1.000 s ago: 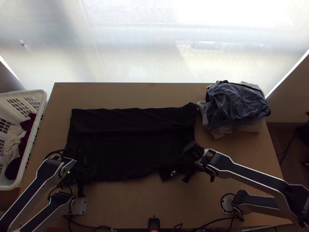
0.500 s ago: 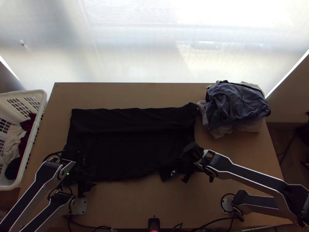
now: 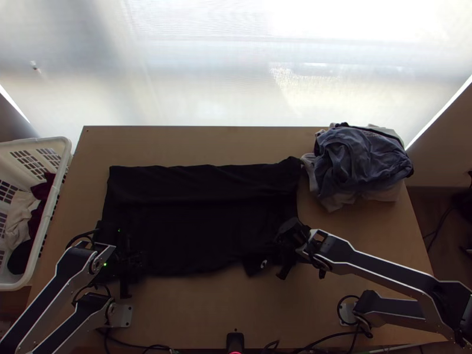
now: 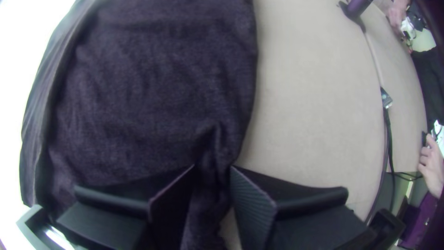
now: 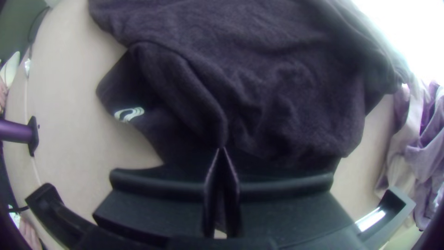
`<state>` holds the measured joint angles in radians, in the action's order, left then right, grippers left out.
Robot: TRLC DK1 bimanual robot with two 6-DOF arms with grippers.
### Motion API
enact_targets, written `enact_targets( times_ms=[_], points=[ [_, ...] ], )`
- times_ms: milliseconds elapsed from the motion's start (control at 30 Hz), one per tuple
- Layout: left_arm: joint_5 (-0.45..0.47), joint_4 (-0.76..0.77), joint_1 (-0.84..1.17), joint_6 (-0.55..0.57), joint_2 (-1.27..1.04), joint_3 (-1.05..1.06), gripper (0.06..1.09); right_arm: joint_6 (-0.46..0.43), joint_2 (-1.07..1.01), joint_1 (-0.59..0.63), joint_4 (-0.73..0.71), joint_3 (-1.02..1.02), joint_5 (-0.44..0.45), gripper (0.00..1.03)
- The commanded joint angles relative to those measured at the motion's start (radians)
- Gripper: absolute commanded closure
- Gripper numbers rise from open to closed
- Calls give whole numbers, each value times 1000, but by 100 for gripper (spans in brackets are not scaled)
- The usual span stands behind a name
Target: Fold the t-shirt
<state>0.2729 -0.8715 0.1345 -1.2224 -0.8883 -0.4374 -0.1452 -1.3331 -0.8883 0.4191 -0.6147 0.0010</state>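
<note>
Top view: black t-shirt laid out wide across centre-left of frame, on the bench; left end effector over its lower left, right end effector at its lower right. Clothes pile upper right, white basket left edge.

Left wrist view: left end effector narrow, gap between fingers, bunched shirt edge between them.

Right wrist view: right end effector closed, pinching shirt fabric, pale logo left of it.

The soft fabric t-shirt is black, with a small white curved print. The rumpled cloth pile is blue-grey and off-white. The slotted plastic basket is white, with a lattice pattern; the flat wooden table is light brown.
</note>
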Motion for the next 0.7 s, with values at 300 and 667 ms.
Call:
enact_targets(
  times_ms=[300,667],
  points=[
    [-4,-12,-10,179,-80,-72,105,26,41,-1,-2,-5,-4,100],
    [35,-118,33,475,-24,-152,105,32,114,3,116,-20,-15,100]
  ],
)
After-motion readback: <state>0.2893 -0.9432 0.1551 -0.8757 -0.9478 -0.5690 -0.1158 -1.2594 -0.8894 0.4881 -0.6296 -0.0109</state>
